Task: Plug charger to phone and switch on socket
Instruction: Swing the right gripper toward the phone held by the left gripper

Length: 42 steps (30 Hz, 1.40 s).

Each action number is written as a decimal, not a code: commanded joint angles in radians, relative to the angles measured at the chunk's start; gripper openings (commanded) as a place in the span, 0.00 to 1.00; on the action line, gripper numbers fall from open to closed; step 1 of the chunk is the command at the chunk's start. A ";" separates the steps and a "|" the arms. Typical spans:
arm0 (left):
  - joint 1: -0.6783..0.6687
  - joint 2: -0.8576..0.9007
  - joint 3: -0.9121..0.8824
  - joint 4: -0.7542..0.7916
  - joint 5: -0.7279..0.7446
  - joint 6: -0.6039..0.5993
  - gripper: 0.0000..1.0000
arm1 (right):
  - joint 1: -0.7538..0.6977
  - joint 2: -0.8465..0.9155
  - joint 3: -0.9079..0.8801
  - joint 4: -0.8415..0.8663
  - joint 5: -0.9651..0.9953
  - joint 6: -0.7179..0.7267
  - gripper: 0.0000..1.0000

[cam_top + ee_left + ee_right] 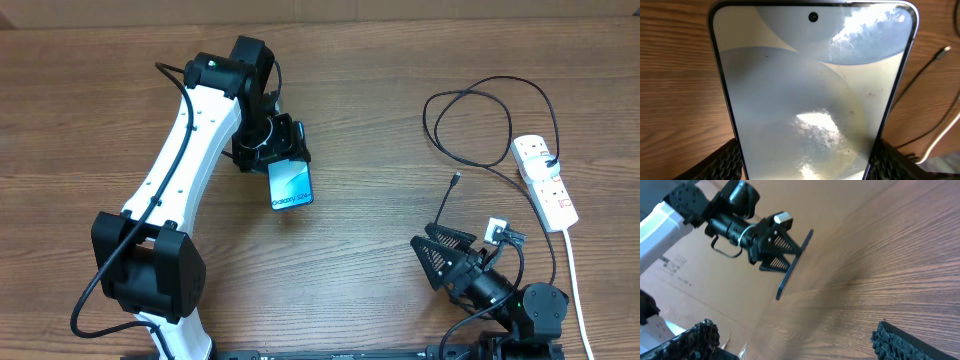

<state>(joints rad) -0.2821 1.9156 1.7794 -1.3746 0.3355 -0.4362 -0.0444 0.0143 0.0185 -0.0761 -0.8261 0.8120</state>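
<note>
Although the wooden bench (360, 120) is spanned by both arms, only the left claw (288, 158) is loaded. The phone (291, 187) is clamped across its long edges, jaws about half spread, and is held off the wood left of centre, screen up. Its long axis is set far to near, with the lettered end, opposite the punch hole, pointed near and free, so the port end is judged to lie clear of the claw. The socket (545, 180) is laid at the right. The right claw (445, 258) is spread fully and holds nothing. The charger (428, 112) is looped beside the socket, its connector (456, 178) just beyond that claw. It should be pinched behind the metal tip and lined up with the phone's axis before insertion.
</note>
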 commanded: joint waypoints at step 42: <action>-0.014 -0.006 0.002 0.048 0.080 -0.095 0.45 | 0.466 0.554 0.160 0.165 0.283 -0.234 1.00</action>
<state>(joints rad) -0.2886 1.9156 1.7790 -1.3300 0.3866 -0.5220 0.4149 0.5678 0.1543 0.0822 -0.5331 0.5869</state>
